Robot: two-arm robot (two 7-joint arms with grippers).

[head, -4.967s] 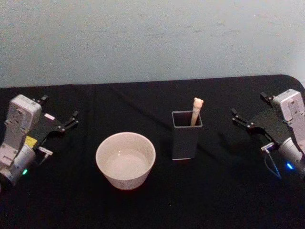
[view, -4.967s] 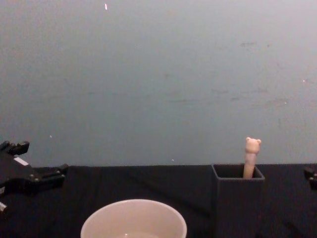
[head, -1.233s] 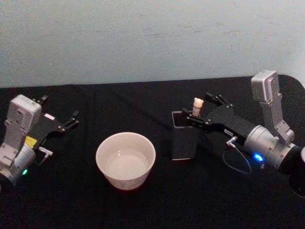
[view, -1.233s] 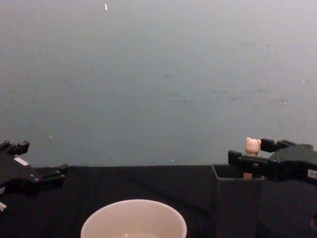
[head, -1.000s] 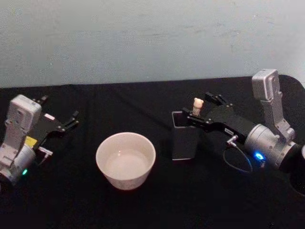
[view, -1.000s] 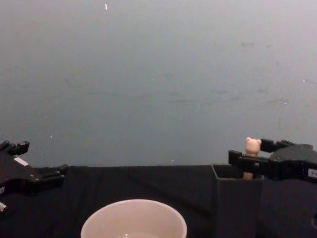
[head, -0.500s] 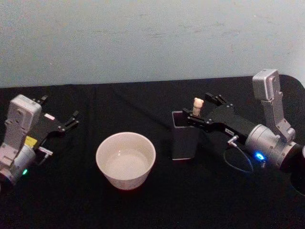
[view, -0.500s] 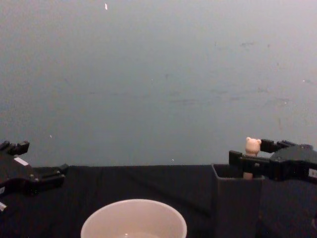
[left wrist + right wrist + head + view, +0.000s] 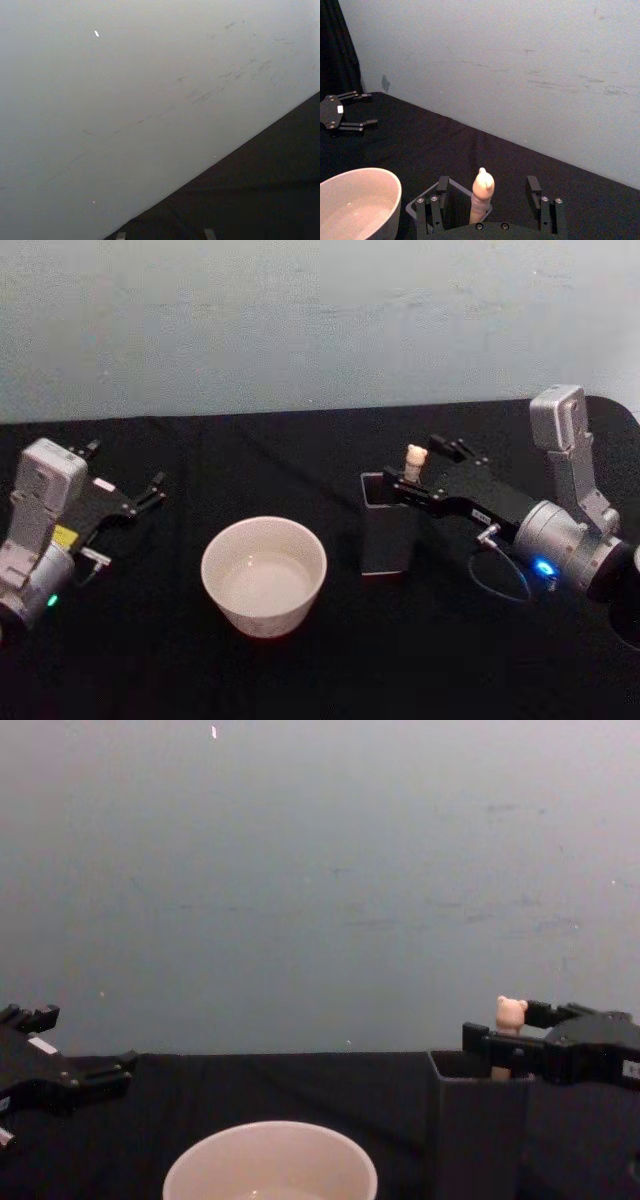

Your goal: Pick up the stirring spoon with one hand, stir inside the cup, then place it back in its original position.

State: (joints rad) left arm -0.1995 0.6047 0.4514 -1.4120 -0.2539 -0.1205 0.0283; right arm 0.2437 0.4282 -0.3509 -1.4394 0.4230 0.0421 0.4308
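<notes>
Spoon (image 9: pixel 415 462) stands upright in the holder (image 9: pixel 386 530). Right end effector (image 9: pixel 486 186), wide open over the holder, has a finger each side of it (not touching, I think). Left end effector (image 9: pixel 122 466), open too, sits far from the holder.

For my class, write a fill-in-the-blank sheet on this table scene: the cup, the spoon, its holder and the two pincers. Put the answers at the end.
1. The cup sits on the robot's ____ side of the holder.
2. The stirring spoon stands upright in the ____.
3. The right pincer is ____, one finger on each side of the spoon's handle.
4. The left pincer is parked apart from the cup, holding ____.

Missing words: left; holder; open; nothing.
</notes>
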